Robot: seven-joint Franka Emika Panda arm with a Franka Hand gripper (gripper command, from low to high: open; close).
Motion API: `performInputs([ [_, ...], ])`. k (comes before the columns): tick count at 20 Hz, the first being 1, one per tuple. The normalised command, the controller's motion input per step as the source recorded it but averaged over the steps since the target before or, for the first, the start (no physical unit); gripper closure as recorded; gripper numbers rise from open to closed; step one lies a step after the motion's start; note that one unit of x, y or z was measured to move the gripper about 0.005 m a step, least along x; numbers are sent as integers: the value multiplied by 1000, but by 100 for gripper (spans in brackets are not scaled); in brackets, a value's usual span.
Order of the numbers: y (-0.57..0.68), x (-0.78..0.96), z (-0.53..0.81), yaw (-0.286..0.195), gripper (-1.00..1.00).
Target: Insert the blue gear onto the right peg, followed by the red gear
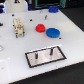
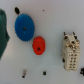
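The blue gear (image 1: 53,32) lies flat on the white table, to the exterior view's right of the smaller red gear (image 1: 40,28). Both also show in the wrist view, the blue gear (image 2: 23,27) and the red gear (image 2: 38,45), close together but apart. The grey black-bordered plate (image 1: 45,61) lies nearer the front, with the right peg (image 1: 51,50) and a second peg (image 1: 37,56) standing bare. The plate is outside the wrist view. A dark teal shape (image 2: 4,30) at the wrist view's edge may be part of my gripper. No fingers show clearly, and nothing is held in sight.
A beige blocky part (image 1: 19,27) stands to the exterior view's left of the red gear, and shows in the wrist view (image 2: 70,50). A small black object (image 1: 46,16) and a blue object (image 1: 52,8) lie at the back. The table edge runs along the exterior view's right.
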Motion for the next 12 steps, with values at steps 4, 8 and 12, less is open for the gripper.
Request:
performInputs([
  [4,671,-441,-248,0,-100],
  [8,645,-414,-259,0,-100],
  [12,419,-261,-432,0,-100],
])
